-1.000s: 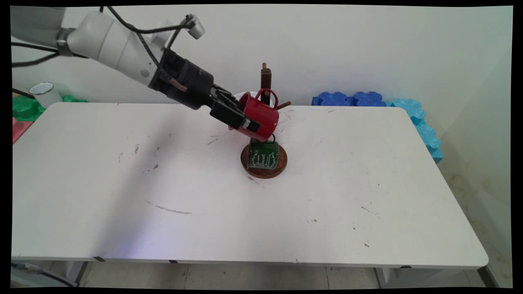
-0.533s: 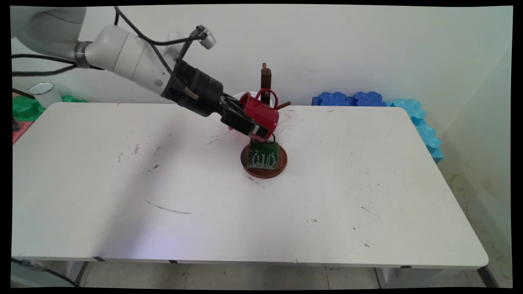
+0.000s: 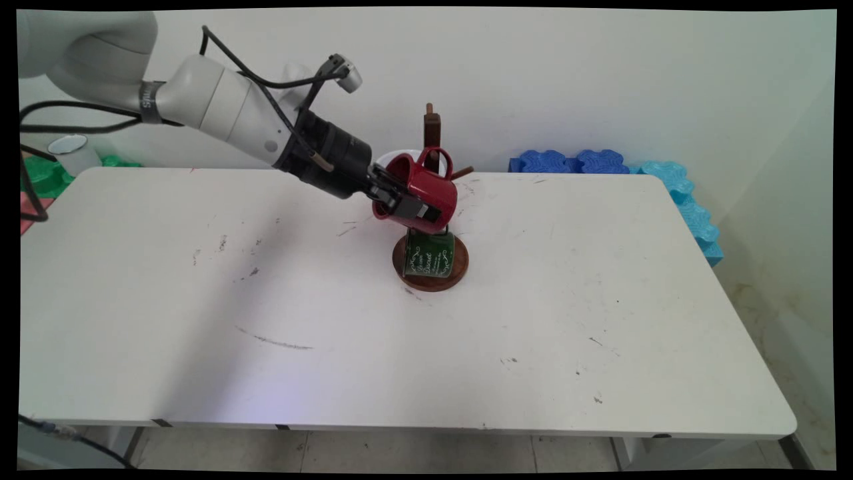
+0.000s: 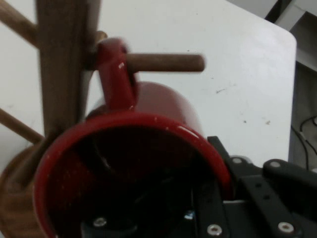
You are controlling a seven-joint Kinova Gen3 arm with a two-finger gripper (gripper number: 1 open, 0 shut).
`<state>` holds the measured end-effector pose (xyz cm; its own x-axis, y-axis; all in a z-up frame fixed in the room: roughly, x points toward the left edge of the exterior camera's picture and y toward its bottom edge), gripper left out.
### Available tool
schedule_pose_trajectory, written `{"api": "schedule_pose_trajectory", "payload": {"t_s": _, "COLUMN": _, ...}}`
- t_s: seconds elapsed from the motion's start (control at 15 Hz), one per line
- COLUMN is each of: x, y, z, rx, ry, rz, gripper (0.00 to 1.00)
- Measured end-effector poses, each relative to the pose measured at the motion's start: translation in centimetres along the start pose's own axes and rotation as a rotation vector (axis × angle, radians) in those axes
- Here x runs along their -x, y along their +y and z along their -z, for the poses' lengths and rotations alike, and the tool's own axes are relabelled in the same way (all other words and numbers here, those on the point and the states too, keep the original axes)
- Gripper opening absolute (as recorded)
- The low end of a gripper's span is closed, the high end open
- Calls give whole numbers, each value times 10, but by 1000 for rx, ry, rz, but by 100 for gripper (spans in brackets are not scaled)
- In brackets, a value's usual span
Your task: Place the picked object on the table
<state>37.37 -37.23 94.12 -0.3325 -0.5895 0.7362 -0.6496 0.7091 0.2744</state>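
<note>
Arm advanced; jaws pinch one red mug beside one green mug.

Arm reaches in from upper left, angled down toward table centre; gripper clamped over a mug wall, one finger inside.

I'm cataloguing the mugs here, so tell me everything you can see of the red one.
The red mug is glossy, enamel-like, red inside and out, with a loop handle. It is tilted, mouth toward the hand camera. The handle is hooked over a wooden peg of the mug tree, above a hanging green mug. The gripper is shut on its rim, one finger inside and one outside.
</note>
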Motion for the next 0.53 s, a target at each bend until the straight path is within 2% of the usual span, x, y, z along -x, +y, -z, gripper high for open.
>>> {"api": "schedule_pose_trajectory", "payload": {"t_s": 0.53, "x": -1, "y": 3, "z": -3, "rx": 2, "ry": -2, "rz": 6, "gripper": 0}}
